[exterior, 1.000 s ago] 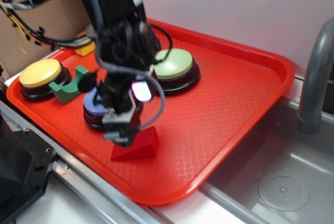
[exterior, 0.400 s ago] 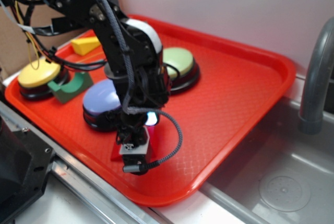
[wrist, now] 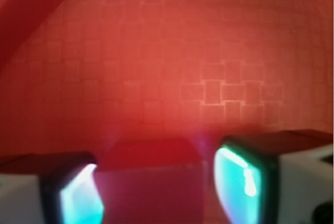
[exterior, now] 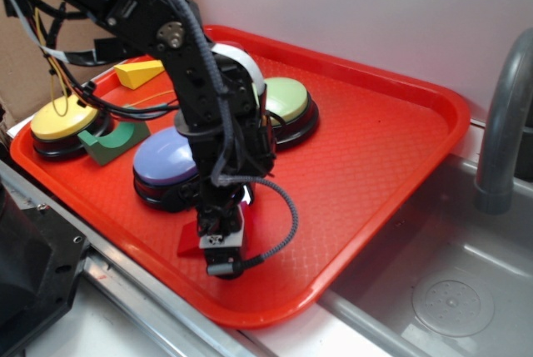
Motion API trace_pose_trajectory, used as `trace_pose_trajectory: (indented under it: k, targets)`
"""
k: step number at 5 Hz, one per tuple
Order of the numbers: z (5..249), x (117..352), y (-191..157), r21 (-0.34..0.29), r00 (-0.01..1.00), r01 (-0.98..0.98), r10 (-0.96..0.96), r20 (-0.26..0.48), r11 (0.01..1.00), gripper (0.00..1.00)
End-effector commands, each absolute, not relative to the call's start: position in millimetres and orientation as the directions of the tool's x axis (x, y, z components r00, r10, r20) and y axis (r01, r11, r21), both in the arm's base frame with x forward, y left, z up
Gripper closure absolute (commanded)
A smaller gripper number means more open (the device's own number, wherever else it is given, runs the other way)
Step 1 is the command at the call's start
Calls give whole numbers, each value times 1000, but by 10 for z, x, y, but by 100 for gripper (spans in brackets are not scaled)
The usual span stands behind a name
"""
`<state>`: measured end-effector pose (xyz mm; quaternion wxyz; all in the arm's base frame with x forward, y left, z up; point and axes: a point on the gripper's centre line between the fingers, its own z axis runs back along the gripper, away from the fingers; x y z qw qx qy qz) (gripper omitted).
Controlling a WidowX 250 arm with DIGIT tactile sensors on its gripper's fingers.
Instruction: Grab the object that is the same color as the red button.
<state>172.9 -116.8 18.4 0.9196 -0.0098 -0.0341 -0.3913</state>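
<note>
The object, a small red wedge block [exterior: 189,243], lies on the red tray [exterior: 375,157] near its front edge, mostly covered by the arm. My gripper [exterior: 221,250] is down over it. In the wrist view the block [wrist: 151,174] fills the space between the two fingers, with the left pad [wrist: 78,198] at its side and the right pad [wrist: 240,187] a narrow gap away. The gripper [wrist: 156,192] stands open astride the block. The red button is hidden from view.
On the tray stand a blue-purple button [exterior: 160,160] just behind the gripper, a green button [exterior: 289,99], a yellow button [exterior: 60,117], a green arch block [exterior: 112,139] and a yellow wedge [exterior: 137,72]. A sink [exterior: 450,290] and faucet [exterior: 504,124] lie to the right.
The gripper has come down onto the red wedge, which now sits between its fingers. The wedge itself has stayed in place.
</note>
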Motion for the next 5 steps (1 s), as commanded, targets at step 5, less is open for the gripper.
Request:
trace_pose_trajectory:
  k: [5]
  targets:
    - [2008, 1651, -332, 5, 986, 132, -131, 99, 991, 100]
